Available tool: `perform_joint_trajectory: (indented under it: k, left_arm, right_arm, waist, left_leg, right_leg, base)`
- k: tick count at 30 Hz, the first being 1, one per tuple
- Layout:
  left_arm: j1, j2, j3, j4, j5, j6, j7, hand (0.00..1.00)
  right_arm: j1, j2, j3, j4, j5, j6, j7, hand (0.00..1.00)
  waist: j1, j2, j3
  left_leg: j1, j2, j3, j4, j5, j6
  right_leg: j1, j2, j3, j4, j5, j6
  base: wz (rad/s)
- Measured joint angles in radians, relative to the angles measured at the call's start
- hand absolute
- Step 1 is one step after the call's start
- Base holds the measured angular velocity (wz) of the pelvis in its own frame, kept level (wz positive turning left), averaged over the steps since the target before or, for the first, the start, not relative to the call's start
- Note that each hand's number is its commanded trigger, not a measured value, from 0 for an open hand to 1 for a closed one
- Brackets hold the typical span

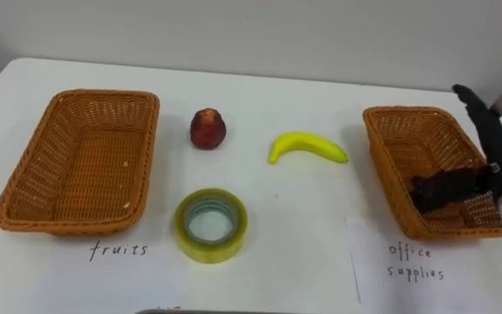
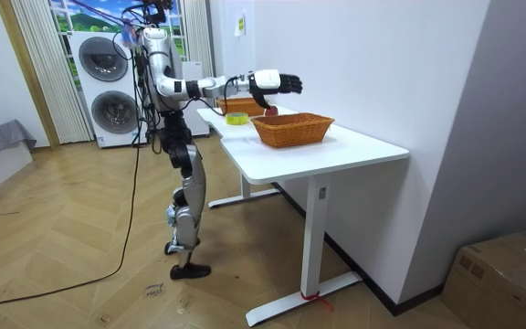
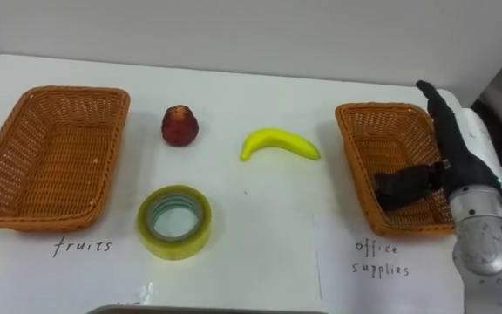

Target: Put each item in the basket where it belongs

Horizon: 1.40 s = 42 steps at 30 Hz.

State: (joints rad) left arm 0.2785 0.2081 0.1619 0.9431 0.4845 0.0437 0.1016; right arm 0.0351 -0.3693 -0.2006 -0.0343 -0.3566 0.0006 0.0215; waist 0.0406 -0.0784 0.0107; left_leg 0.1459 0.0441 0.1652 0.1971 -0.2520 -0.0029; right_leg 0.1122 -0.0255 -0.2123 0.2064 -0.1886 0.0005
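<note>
On the white table (image 1: 303,262) in front of the robot, two rectangular brown wicker baskets stand well apart, one at its left (image 1: 103,94) and one at its right (image 1: 399,112). Each has a handwritten label on the tabletop just below its near edge. Between the baskets, three things lie on the bare tabletop. A small dark red round fruit (image 1: 207,128) sits near the left basket's far corner. A curved yellow banana (image 1: 308,146) lies near the right basket, its ends turned toward the robot. A wide roll of yellowish clear tape (image 1: 211,225) lies flat closer to the robot, just beside the left basket's near right corner.

The robot's right hand (image 3: 464,166) hangs over the right basket's outer side. Its dark fingers (image 3: 434,100) are straight and close together, pointing away from the robot, and its thumb (image 3: 403,186) sticks out sideways over the basket's inside. The hand is spread and grips nothing.

In the room view the robot stands upright at the long side of the table, before a stacked washer and dryer (image 2: 108,78). Its right arm reaches forward at chest height above the baskets.
</note>
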Motion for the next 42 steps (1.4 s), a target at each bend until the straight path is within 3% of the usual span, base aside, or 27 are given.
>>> perform_joint_trajectory:
  k: [2,5,17,21,36,42]
  left_arm:
    - [-0.001,0.0,0.0,0.0,0.0,0.0,0.0,0.0]
    - [0.002,0.0,-0.001,-0.001,-0.001,0.0,-0.001,0.0]
    - [0.008,-0.003,-0.062,-0.001,-0.001,0.001,0.003,0.0]
    - [0.014,-0.002,-0.066,0.002,0.0,0.005,0.003,0.0]
    - [-0.003,-0.006,-0.071,0.029,-0.001,0.02,0.001,0.0]
    - [0.006,-0.006,-0.072,0.014,0.0,0.028,-0.02,0.0]
  right_arm:
    - [-0.006,0.0,0.008,-0.041,0.003,-0.006,-0.01,0.0]
    - [-0.009,0.001,0.033,-0.079,0.004,-0.021,-0.02,0.0]
    - [-0.055,0.008,0.144,-0.122,0.078,-0.022,0.006,0.0]
    - [-0.06,0.008,0.181,-0.145,0.087,-0.021,0.026,0.0]
    - [-0.097,0.014,0.276,-0.137,0.159,-0.021,0.047,0.0]
    - [-0.14,0.014,0.299,-0.03,0.156,-0.008,0.046,0.0]
  waist:
    - [-0.002,0.006,-0.0005]
    - [0.002,0.008,-0.0079]
    - [0.046,0.02,-0.0092]
    - [0.052,0.014,-0.0128]
    - [0.109,0.007,-0.0079]
    - [0.125,-0.003,-0.0031]
  left_leg:
    - [0.0,0.0,0.0,0.0,0.0,0.0]
    - [0.002,0.0,-0.002,0.0,0.0,0.0]
    - [0.003,0.0,-0.014,0.003,0.0,0.0]
    - [-0.014,-0.003,-0.031,0.004,0.002,0.0]
    - [-0.035,-0.005,-0.039,0.005,0.006,0.001]
    - [-0.049,-0.011,-0.067,0.01,0.009,0.002]
  right_leg:
    - [0.0,0.0,-0.002,0.0,0.0,0.0]
    - [0.004,-0.001,-0.004,-0.001,0.0,0.0]
    - [0.015,-0.002,-0.015,-0.001,0.001,0.0]
    - [0.007,-0.004,-0.032,-0.002,0.001,0.0]
    - [-0.01,-0.008,-0.039,-0.003,0.001,0.0]
    - [-0.009,-0.013,-0.056,-0.002,0.0,0.001]
  base:
    - [0.0]
    - [0.0]
    - [0.02]
    - [0.12]
    - [0.02]
    - [0.11]
